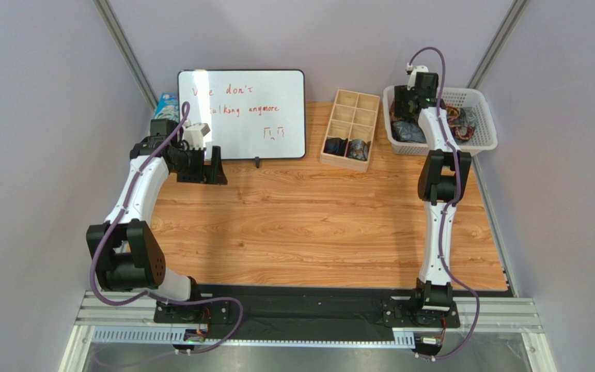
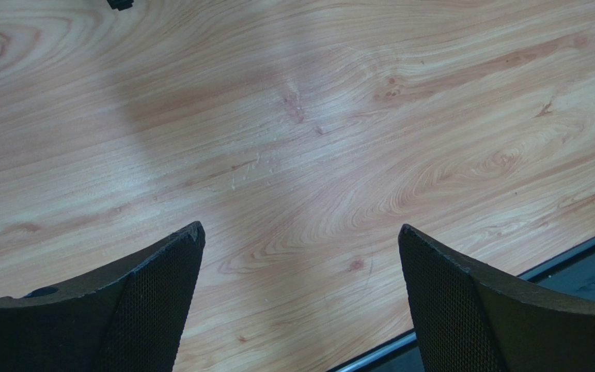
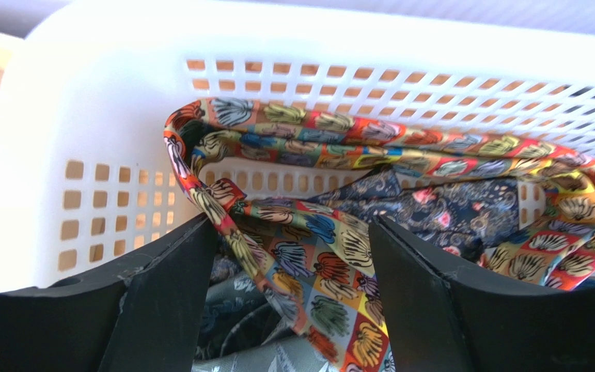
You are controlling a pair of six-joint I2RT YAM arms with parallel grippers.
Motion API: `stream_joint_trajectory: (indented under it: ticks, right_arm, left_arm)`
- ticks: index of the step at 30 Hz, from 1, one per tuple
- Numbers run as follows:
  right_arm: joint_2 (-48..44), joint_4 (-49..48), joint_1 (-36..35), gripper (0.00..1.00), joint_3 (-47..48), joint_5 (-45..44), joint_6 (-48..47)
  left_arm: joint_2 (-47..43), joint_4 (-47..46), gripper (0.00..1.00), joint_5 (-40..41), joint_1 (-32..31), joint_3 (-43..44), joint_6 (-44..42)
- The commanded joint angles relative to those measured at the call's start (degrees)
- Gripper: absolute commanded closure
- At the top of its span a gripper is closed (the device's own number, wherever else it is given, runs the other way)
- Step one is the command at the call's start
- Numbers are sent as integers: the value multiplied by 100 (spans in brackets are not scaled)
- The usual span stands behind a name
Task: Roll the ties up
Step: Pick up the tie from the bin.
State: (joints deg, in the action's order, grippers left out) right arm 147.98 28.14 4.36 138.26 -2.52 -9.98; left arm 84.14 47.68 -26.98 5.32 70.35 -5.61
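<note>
Listing, we count one white basket [image 3: 107, 116] far right on the counter [image 1: 308, 225], with one floral tie [image 3: 339, 143] lying over a dark blue tie [image 3: 448, 205]. The right pincer [image 3: 289, 225] stands wide astride the floral tie. The left pincer [image 2: 300, 229] is wide above the counter. One whiteboard [image 1: 242, 115]; one wooden box [image 1: 351, 118] containing two rolled ties [image 1: 335, 146].

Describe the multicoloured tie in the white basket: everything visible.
The multicoloured tie is a long, narrow band of smooth fabric printed with small shell-like fans on red, yellow, blue and green squares. It lies unrolled and loosely looped inside the white basket. One stretch runs along the perforated far wall and another folds down over a dark floral tie. The right gripper stands open astride its lower fold; whether a finger touches it cannot be told.
</note>
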Motion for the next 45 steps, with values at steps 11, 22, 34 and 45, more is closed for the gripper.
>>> stream_joint_trajectory:
  ticks: [11,22,34,45]
  right_arm:
    - [231,-336,-23,27,-97,41,-206]
    - [-295,-274,-14,90,-123,-117,-294]
    - [-2859,-28,258,100,-430,576,40]
    - [-5023,885,267,100,-598,1605,654]
  left_arm:
    - [314,-40,1,-132,13,401,33]
    - [296,-40,1,-316,92,453,24]
    - [-266,180,1,-545,101,875,33]
    - [-1417,330,1,-975,101,1122,24]
